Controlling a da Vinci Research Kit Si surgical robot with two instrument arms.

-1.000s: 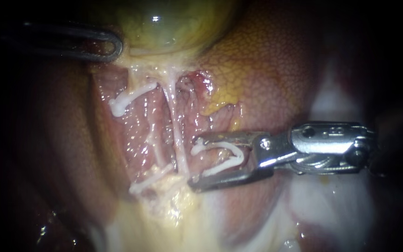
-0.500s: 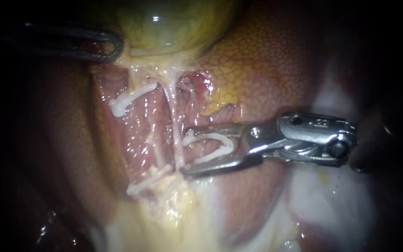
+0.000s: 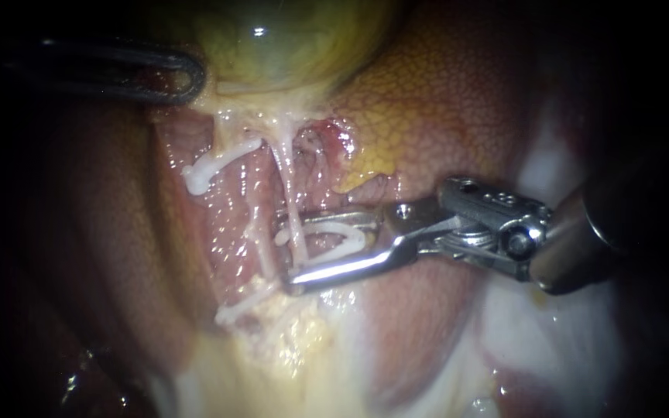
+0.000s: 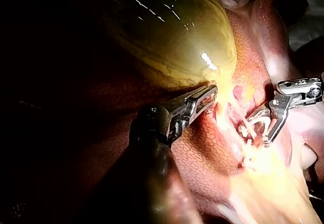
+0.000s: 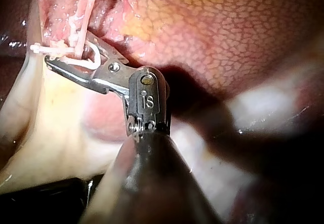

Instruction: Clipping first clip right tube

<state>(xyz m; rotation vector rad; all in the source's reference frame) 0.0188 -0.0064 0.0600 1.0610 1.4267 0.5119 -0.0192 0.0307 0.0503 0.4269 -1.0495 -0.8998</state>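
Your right instrument (image 3: 286,251): its pincer stands wide and holds a white clip (image 3: 334,258) between its two halves. The clip is not squeezed yet.
Right tube (image 3: 288,186): it runs down from the gallbladder (image 3: 288,39) and passes through the open clip.
Your left instrument (image 3: 193,77): its pincer looks clamped on the gallbladder's bottom end, and the tubes look stretched.
What could go wrong: if you squeeze before the tips reach past the tube, the clip may pinch only half of it. If the tips dig into the soft red bed behind, it may tear. If you reach too far, you may catch the left tube (image 3: 255,232) too.
Room: the left tube is just beside the tips, and two other clips (image 3: 203,166) sit on that side. The liver (image 3: 443,101) lies near the shaft. The free way out is back toward the right.
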